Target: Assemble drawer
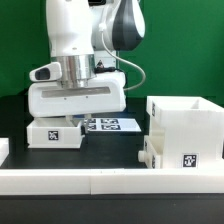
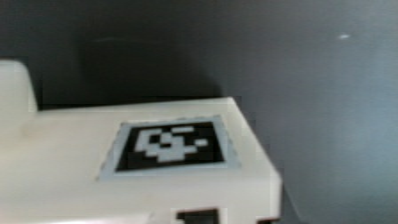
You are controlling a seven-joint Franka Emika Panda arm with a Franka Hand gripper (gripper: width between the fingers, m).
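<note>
The tall boxy drawer shell [image 1: 186, 125] stands at the exterior view's right, with a tag low on its front. A small white tray [image 1: 55, 134] with a tag lies at the left. A second small white piece [image 1: 150, 152] sits against the shell's left side. My gripper [image 1: 72, 117] hangs low, at the right wall of the left tray. One fingertip is inside the tray, the other outside that wall. In the wrist view a white tagged piece [image 2: 169, 145] fills the near part, very close, and no finger shows distinctly.
The marker board [image 1: 110, 124] lies flat behind the tray, between it and the shell. A long low white rail [image 1: 100, 181] runs along the front. A small white block [image 1: 3, 150] sits at the far left edge. The table top [image 1: 115, 148] is black.
</note>
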